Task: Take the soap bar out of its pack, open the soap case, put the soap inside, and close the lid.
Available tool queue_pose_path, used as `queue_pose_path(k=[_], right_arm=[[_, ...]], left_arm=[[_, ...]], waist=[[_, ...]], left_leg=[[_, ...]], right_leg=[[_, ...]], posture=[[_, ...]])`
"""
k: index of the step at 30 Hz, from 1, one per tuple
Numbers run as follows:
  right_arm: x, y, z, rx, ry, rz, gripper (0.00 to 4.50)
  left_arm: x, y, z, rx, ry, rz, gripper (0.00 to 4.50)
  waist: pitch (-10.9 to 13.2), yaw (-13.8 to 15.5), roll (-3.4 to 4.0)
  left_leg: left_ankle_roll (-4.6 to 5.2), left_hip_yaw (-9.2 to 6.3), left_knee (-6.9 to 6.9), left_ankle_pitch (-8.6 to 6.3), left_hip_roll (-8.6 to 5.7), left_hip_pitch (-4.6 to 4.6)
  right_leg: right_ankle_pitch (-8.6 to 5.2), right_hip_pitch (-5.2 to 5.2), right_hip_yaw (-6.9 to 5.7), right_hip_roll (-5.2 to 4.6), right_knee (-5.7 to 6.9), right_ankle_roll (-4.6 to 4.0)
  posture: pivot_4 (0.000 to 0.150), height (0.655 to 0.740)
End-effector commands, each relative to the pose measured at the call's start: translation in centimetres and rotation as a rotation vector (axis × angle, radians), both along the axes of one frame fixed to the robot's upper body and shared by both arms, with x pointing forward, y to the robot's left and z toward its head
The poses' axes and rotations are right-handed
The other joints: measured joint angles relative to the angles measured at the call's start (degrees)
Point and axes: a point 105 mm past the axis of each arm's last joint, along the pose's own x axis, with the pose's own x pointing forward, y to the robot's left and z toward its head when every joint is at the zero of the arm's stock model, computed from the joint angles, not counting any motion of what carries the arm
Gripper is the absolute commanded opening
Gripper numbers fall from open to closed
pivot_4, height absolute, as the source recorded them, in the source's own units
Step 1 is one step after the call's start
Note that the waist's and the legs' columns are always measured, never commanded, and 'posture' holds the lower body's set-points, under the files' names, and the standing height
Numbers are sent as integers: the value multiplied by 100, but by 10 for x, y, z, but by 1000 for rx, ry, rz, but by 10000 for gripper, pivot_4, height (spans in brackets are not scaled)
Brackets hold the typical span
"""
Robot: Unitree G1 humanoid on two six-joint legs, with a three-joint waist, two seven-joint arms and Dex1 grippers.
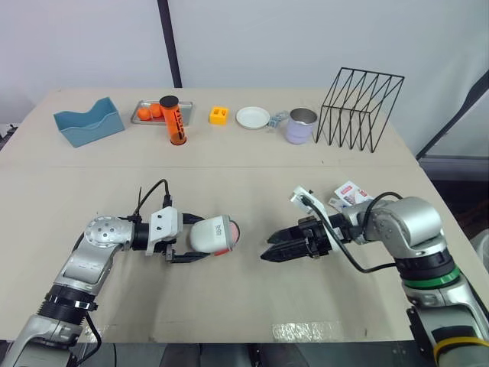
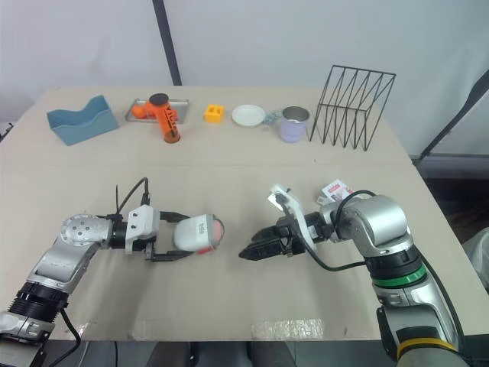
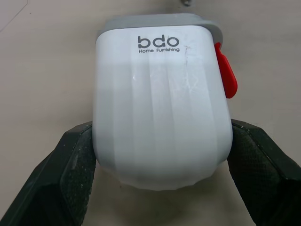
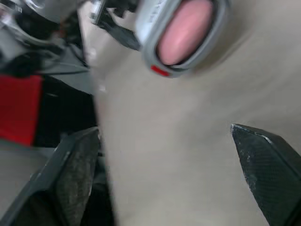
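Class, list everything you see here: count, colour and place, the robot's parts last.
holder: one, blue, far left.
tray: one, metal, beside the holder.
balls: two, orange, in the tray.
tube: one, orange, at the tray.
block: one, yellow, beside the tray.
plate: one, white, far middle.
mug: one, lilac, beside the rack.
rack: one, black wire, far right.
soap pack: one, red and white, near right claw.
soap case: one, white and grey, in left claw.
soap: one, pink, inside the case.
left claw: one, black, shut on the soap case.
right claw: one, black, open, facing the case.

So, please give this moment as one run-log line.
left gripper: jaws shut on soap case | soap: inside case | right gripper: jaws open, empty
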Motion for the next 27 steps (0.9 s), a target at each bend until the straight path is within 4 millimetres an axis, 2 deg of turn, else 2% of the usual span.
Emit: queue_pose_path(k=[1,4,9,16,27], right_arm=[[8,8,21,128,44,-20,43941],[18,13,21,153,77,-68,43941],[20,21,8,87,107,-121,43941],[29,29,1,72,109,-218,43941],[33,38,5,100,120,-245,43941]], left_arm=[[-1,-6,21,-45,-91,-19,34723],[-3,-10,25,-60,-107,-22,34723],[-4,-18,33,-91,-142,-26,34723],[-3,-26,37,-116,-163,-25,34723],[-5,-31,37,-127,-159,-36,34723]], waist=[[0,-1,0],[0,-5,0],[0,-3,0],[0,-4,0],[0,-5,0]], left_leg=[[0,1,0,0,0,0],[0,4,0,0,1,0],[3,3,-1,-2,0,-8],[4,5,-1,-1,1,-8],[5,5,-3,0,2,-8]], right_leg=[[0,0,0,0,0,0],[0,-1,4,2,0,0],[-1,-4,4,0,-2,1],[-1,-5,9,4,0,1],[-1,-7,9,5,0,1]], posture=[[1500,7400],[1500,7400],[1500,7400],[1500,7400],[1500,7400]])
